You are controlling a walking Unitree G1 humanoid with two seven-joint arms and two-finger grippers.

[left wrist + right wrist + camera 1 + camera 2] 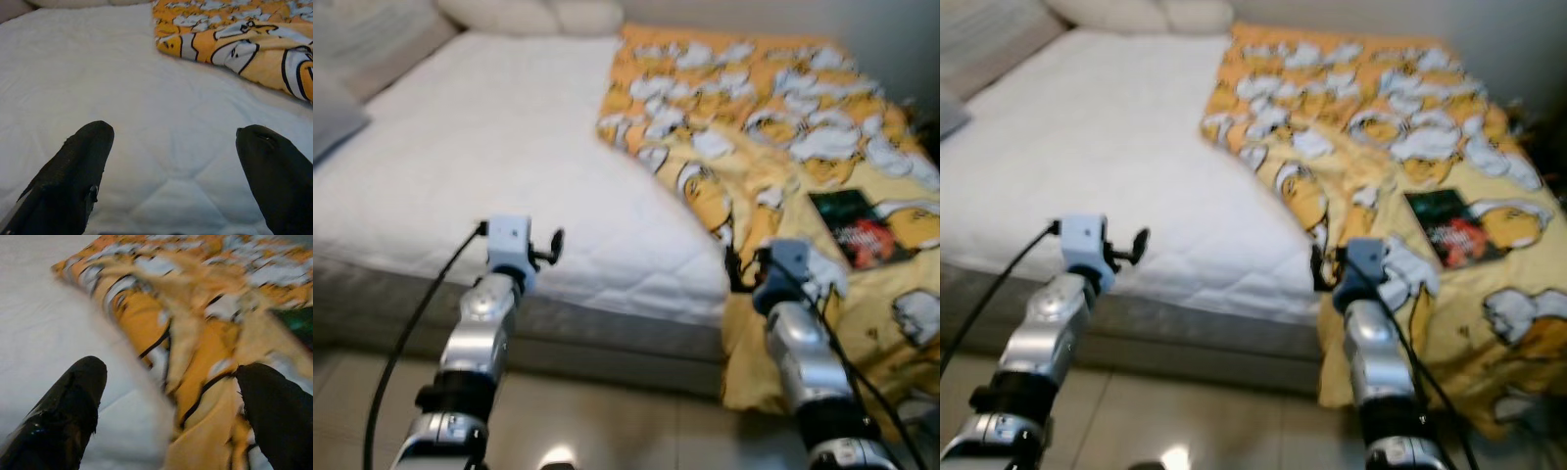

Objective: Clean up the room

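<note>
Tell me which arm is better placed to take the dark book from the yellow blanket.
Probably the right. The book lies on the blanket on the robot's right, beyond the open right gripper. The left gripper is over bare white mattress.

Light: we see soft, even indoor brightness across the white mattress (509,166).
Glare: a small bright spot on the floor tiles (558,456).
Blur: our head views are slightly soft; the right wrist view smears the yellow blanket (195,333).
Sharpest: left wrist view, quilting crisp.
Shadow: dim far-right corner.
</note>
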